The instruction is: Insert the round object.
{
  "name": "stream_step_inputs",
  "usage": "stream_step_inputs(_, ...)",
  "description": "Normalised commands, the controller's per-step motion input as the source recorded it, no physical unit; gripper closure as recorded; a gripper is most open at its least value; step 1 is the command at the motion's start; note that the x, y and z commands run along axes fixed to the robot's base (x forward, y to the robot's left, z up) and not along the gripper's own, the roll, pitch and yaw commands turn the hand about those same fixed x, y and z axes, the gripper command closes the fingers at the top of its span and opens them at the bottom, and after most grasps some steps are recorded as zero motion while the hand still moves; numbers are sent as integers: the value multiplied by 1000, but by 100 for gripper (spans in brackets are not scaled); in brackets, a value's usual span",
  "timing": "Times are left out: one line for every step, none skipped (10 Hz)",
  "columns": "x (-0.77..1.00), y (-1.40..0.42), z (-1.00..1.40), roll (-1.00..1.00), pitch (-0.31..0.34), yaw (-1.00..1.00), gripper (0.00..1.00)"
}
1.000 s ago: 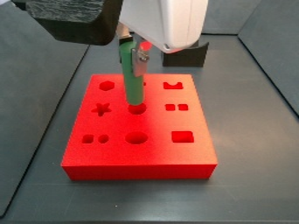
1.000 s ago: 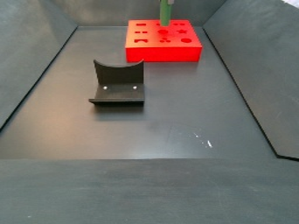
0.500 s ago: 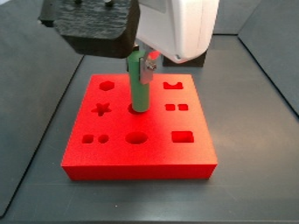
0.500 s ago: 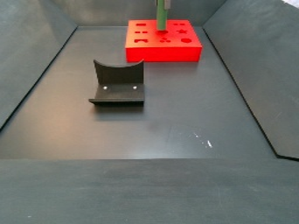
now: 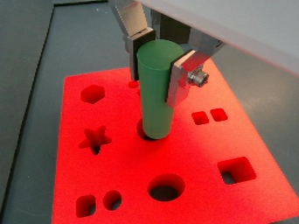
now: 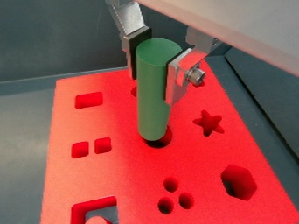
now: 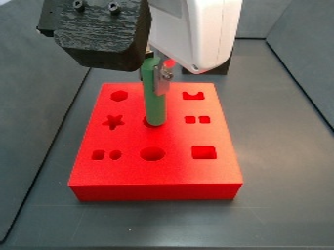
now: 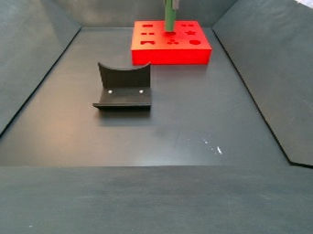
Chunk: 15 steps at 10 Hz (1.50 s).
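The green cylinder peg (image 5: 156, 92) stands upright with its lower end just over a round hole near the middle of the red block (image 5: 257, 197). It shows in both wrist views (image 6: 153, 92) and both side views (image 7: 154, 98) (image 8: 167, 13). My gripper (image 5: 159, 59) is over the block, and its silver fingers (image 5: 183, 77) are pressed on the peg's upper part, one on each side. The gripper also shows in a side view (image 7: 154, 68). The block (image 7: 170, 174) has several shaped holes, among them a second round hole (image 5: 166, 187) that stands empty.
A dark grey curved holder (image 8: 123, 88) stands on the dark floor, well away from the red block (image 8: 184, 55). Dark walls close in the floor on the sides. A dark object (image 7: 216, 64) sits behind the block.
The peg has come down a little, still upright just above the hole. Over the last half second it barely moved.
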Motion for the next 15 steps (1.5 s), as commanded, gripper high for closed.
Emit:
stream_step_inputs(0, 80, 0, 103, 0, 0, 100)
stream_step_inputs(0, 106, 0, 79, 0, 0, 100)
stream_step_inputs(-29, 0, -29, 37, 0, 6, 100)
stream_step_inputs(-94, 0, -20, -1, -19, 0, 100)
stream_step_inputs(-111, 0, -83, -11, -34, 0, 100)
stream_step_inputs(-111, -49, -131, 0, -50, 0, 100)
stream_step_inputs(-49, -31, -166, 0, -44, 0, 100)
stream_step_inputs(-9, -14, -169, 0, -37, 0, 100)
stream_step_inputs(0, -14, -191, 21, -43, 6, 100)
stream_step_inputs(51, -6, -206, 37, -46, 43, 100)
stream_step_inputs(0, -29, -180, 0, -49, 26, 100)
stream_step_inputs(123, -60, -180, 9, -51, 20, 100)
stream_step_inputs(237, -49, -189, 20, -56, 23, 100)
stream_step_inputs(231, -17, -146, 36, -36, 23, 100)
stream_step_inputs(114, 0, -100, 39, -7, 0, 100)
